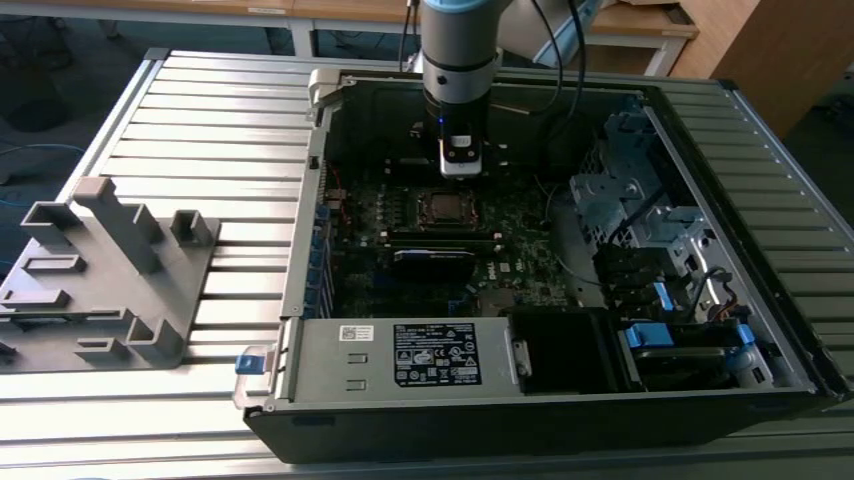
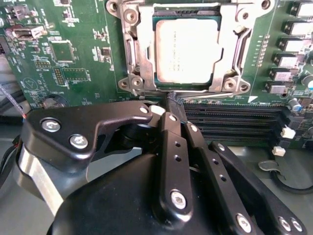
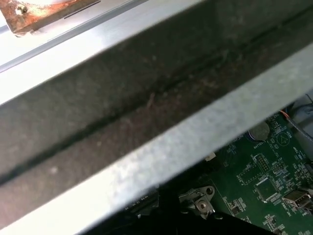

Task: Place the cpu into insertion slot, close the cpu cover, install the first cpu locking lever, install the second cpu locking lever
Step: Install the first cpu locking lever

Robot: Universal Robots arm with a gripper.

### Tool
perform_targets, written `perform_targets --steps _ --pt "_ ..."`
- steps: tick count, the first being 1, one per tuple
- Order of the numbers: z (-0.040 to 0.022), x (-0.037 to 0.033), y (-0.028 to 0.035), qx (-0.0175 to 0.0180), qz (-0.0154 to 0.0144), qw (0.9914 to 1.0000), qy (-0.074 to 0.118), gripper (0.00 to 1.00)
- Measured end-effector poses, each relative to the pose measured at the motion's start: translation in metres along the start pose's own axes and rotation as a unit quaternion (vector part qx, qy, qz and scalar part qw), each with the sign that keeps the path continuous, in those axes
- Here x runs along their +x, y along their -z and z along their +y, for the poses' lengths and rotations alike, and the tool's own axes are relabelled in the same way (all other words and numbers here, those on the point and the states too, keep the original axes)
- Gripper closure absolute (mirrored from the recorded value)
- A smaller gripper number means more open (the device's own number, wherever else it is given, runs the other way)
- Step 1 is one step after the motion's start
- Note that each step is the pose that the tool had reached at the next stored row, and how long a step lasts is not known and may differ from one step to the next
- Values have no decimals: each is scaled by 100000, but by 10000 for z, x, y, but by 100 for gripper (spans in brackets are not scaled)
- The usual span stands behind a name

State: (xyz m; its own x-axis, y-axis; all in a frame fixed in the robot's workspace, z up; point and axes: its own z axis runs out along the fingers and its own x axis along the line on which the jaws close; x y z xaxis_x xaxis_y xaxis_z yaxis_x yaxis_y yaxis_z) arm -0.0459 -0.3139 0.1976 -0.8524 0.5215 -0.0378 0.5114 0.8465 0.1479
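Exterior view: found the gripper (image 1: 461,166) inside the open computer case (image 1: 534,432), just beside the socket (image 1: 441,207). Second wrist view: saw the cpu (image 2: 188,49) seated under the closed cpu cover (image 2: 145,54), jaws pressed together, empty. First wrist view: glimpsed motherboard (image 3: 264,188) past the case's wall.

Exterior view: arm (image 1: 461,50) cut off at 12 o'clock, upper links unseen. Gripper (image 1: 461,165) too small to read its state. Socket (image 1: 445,207) at its 6 o'clock is a tiny dark square; can't tell what sits in it or whether it's closed. Grey fixture (image 1: 94,280), at 9 o'clock from the case (image 1: 534,420), runs off the edge.

Second wrist view: gripper body hides the near motherboard (image 2: 73,63). Memory slots (image 2: 234,117) vanish under it. The cpu cover (image 2: 145,54) is clipped at its far edge.

First wrist view: case rail (image 3: 146,161) hides most of the board.
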Motion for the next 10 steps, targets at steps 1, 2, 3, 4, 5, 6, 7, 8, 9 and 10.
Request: perform_targets --steps 1,2,3,4,5,6,7,8,9,10 --pt "2 1 -1 133 -84 100000 18 89" --pt "3 2 -1 176 -104 100000 26 89" --pt "3 2 0 178 -106 100000 34 89" --pt "3 2 0 177 -109 100000 34 89" --pt "4 2 1 187 -109 100000 27 89" --pt "5 2 2 187 -110 100000 27 89" --pt "6 3 4 185 -111 100000 27 89" --pt "7 3 7 178 -111 100000 27 89" --pt "8 3 12 174 -110 100000 26 89" --pt "9 3 20 171 -110 100000 25 89"
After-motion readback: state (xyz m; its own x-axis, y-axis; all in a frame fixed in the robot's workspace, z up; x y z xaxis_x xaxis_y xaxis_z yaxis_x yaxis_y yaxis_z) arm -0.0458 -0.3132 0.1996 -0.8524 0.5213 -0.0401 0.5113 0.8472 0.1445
